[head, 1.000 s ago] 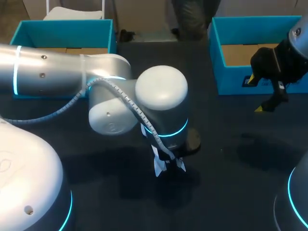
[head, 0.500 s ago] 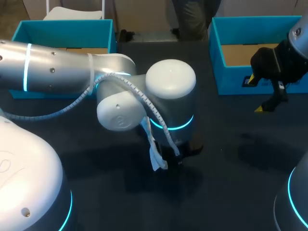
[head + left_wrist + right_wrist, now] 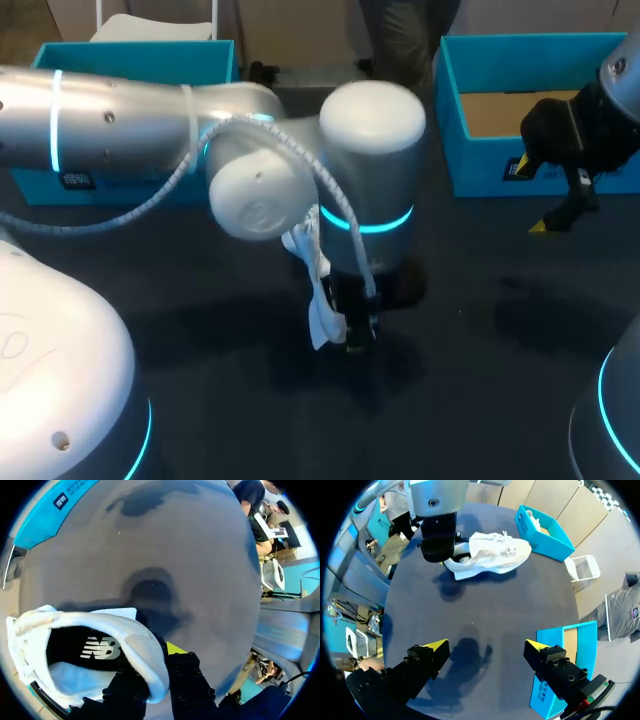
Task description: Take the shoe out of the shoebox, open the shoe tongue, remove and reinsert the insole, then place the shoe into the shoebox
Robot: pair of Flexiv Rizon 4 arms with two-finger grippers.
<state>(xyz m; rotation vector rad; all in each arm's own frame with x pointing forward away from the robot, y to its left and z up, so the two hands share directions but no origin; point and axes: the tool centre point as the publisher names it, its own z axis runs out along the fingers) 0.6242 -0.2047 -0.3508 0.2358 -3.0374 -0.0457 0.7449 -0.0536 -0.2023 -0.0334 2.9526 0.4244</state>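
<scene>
Left gripper (image 3: 160, 652) clamped on the white shoe (image 3: 492, 555), at the middle of the head view.
It pinches the heel collar, one finger inside the opening and one outside. The shoe's long axis runs from that held heel to the toe, which points toward the far blue box (image 3: 542, 527), laces uppermost, over the dark worktop (image 3: 485, 610). The right gripper (image 3: 485, 647) hangs spread wide with nothing in it, at the head view's right edge.
</scene>
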